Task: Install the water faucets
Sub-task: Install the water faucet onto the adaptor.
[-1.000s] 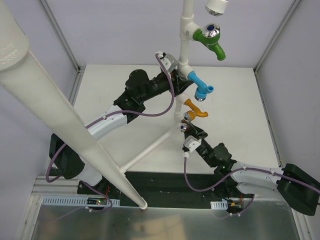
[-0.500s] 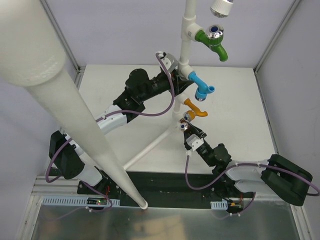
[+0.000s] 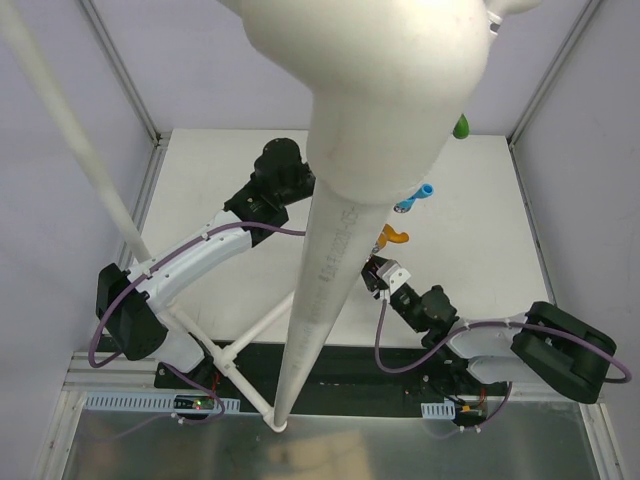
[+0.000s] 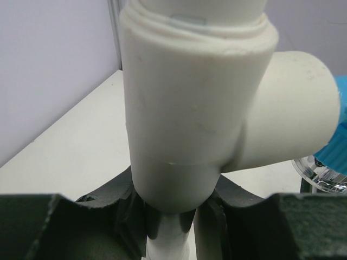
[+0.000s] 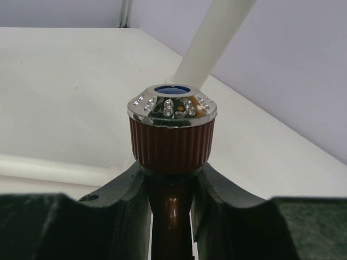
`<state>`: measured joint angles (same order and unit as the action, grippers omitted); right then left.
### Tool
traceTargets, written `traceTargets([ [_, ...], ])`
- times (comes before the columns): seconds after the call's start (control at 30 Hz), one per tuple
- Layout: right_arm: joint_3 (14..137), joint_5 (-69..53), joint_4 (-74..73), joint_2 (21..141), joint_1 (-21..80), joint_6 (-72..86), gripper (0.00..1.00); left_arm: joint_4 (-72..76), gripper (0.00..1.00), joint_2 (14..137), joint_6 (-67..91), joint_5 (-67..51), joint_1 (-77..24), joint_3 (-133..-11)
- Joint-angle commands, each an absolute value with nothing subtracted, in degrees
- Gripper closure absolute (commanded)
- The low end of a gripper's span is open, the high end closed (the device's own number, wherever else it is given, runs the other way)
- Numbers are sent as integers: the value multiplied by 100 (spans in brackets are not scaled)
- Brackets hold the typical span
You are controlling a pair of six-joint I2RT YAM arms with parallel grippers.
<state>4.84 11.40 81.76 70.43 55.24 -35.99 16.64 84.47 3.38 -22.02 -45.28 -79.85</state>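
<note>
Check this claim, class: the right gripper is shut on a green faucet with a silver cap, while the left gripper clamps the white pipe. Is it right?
No. The right wrist view shows the faucet in the right gripper is brown, not green; the rest holds.

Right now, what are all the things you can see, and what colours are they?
pipe frame: one, white, standing on the table, leaning close to the top camera
brown faucet: one, brown with a silver cap, between the right fingers
orange faucet: one, orange, beside the pipe
blue faucet: one, blue, half hidden by the pipe
green faucet: one, green, only its tip shows
table: one, white
left fingers: black, clamping the pipe frame
right fingers: black, clamping the brown faucet
</note>
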Motion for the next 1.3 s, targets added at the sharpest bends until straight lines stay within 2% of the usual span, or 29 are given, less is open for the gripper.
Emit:
traceTargets([
  [0.0, 668, 1256, 8693, 6891, 5484, -3173, 100, 3138, 100, 7611, 1556, -3076, -4922, -8429],
  [0.33, 729, 1397, 8455, 6908, 5493, -3129, 100, 3164, 100, 7576, 1582, -2988, -4913, -8394],
  [0.8, 1028, 2267, 8728, 7225, 5660, -1820, 100, 3199, 100, 7418, 1661, -2927, -4913, -8394],
  [1.27, 932, 2830, 8675, 6856, 5941, -1933, 100, 3147, 100, 7207, 1723, -2628, -4825, -8376],
])
